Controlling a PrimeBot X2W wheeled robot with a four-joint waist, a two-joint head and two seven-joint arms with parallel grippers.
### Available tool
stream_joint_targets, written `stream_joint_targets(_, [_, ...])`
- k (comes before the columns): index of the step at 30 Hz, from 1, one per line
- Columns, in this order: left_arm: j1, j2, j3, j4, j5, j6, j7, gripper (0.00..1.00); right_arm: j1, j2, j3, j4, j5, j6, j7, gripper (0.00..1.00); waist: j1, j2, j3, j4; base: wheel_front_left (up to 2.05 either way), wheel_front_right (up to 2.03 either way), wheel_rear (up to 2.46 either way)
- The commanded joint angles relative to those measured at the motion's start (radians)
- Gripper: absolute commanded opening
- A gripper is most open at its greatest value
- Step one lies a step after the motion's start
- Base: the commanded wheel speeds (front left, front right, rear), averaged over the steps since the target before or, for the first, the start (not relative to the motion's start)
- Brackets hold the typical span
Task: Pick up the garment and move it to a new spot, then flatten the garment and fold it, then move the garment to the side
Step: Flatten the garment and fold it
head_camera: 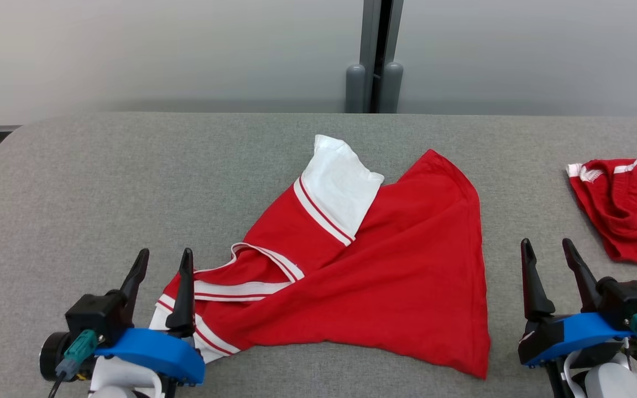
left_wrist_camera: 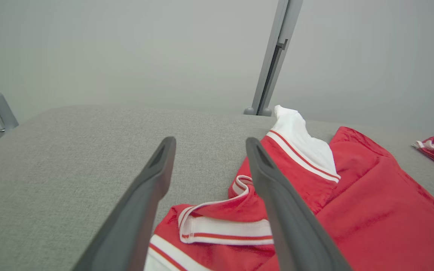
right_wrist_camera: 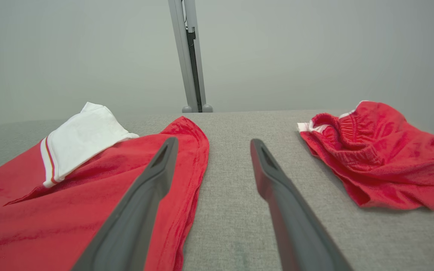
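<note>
A red garment point(head_camera: 385, 276) with white sleeves and white-striped trim lies crumpled and skewed on the grey table point(head_camera: 103, 182), near the front middle. One white sleeve point(head_camera: 340, 182) points toward the back. My left gripper point(head_camera: 165, 261) is open at the lower left, its right finger over the garment's striped collar edge point(left_wrist_camera: 220, 226). My right gripper point(head_camera: 548, 249) stands open at the lower right, just right of the garment's hem point(right_wrist_camera: 194, 158), with bare table between its fingers.
A second red garment point(head_camera: 625, 210) with white trim lies bunched at the table's right edge, also seen as the bunched red cloth point(right_wrist_camera: 375, 154) in the right wrist view. A grey post point(head_camera: 376, 55) stands behind the table against a pale wall.
</note>
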Motion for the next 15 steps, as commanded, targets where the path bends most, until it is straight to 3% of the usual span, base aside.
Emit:
stream_joint_targets(1, [-0.023, -0.003, -0.005, 0.018, 0.004, -0.01, -0.007, 1.0, 0.009, -0.002, 0.0, -0.002, -0.003, 0.0, -0.002, 1.0, 0.0, 0.0, -0.003, -0.005, 0.0, 0.0, 0.0])
stream_joint_targets(2, [-0.072, -0.012, -0.036, 0.074, 0.016, -0.044, 0.0, 1.0, 0.009, -0.002, 0.009, -0.001, -0.007, 0.0, 0.001, 1.0, 0.0, 0.0, -0.005, -0.015, 0.0, 0.0, 0.0])
stream_joint_targets(8, [-0.229, -0.036, -0.125, 0.225, 0.061, -0.115, 0.063, 1.0, -0.009, -0.002, 0.056, -0.009, 0.002, 0.0, 0.01, 1.0, 0.0, 0.0, 0.014, -0.048, 0.0, 0.0, 0.0])
stream_joint_targets(15, [-0.422, -0.147, -0.266, 0.458, 0.124, -0.203, 0.144, 1.0, -0.04, -0.002, 0.121, -0.022, 0.012, 0.0, 0.015, 1.0, 0.0, 0.0, 0.073, -0.118, 0.0, 0.0, 0.0])
